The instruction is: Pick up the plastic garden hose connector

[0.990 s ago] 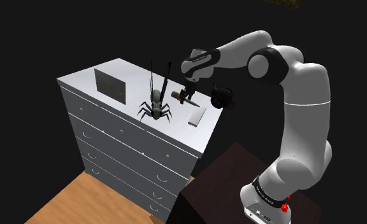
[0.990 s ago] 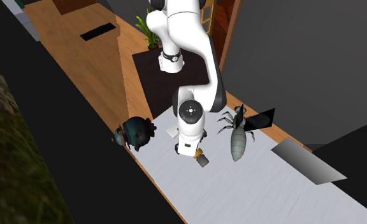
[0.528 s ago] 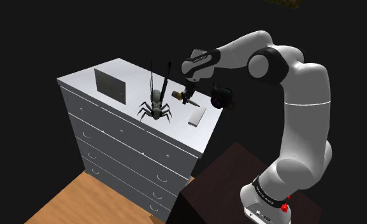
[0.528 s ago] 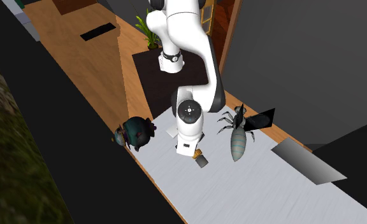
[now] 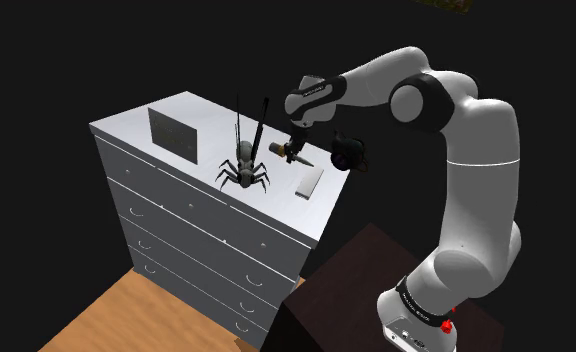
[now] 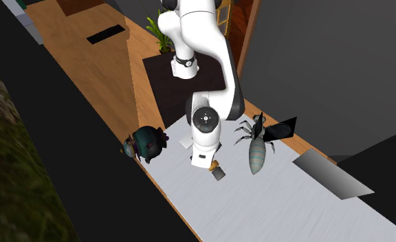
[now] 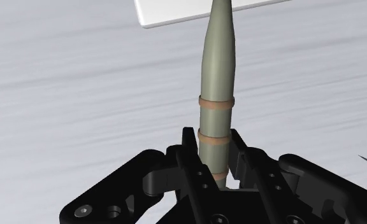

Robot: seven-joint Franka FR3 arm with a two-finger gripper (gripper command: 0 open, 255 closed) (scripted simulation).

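Note:
The hose connector point(image 7: 216, 83) is a slim olive-grey tapered piece with orange rings. My black gripper point(image 7: 213, 143) is shut on its thick end, one finger point(image 7: 188, 149) pressing each side, with the narrow tip pointing away over the white top. In the shoulder view the connector point(image 5: 277, 150) sticks out of the gripper point(image 5: 294, 153) just above the white dresser top point(image 5: 136, 125), beside a large insect figure point(image 5: 244, 170). From the second exterior view the gripper point(image 6: 213, 165) hangs under the white wrist with the connector point(image 6: 219, 173) at its end.
A grey upright panel point(image 5: 173, 133) stands at the dresser's back. A flat white slab point(image 5: 310, 182) lies near the edge. A dark round object point(image 5: 346, 150) sits beyond the gripper, by the dresser's edge point(image 6: 147, 142). The insect figure point(image 6: 256, 152) lies close to the gripper. Wooden floor lies below.
The fingers have closed on the connector. The arm has hardly moved; the connector's tip sits in about the same place as before.

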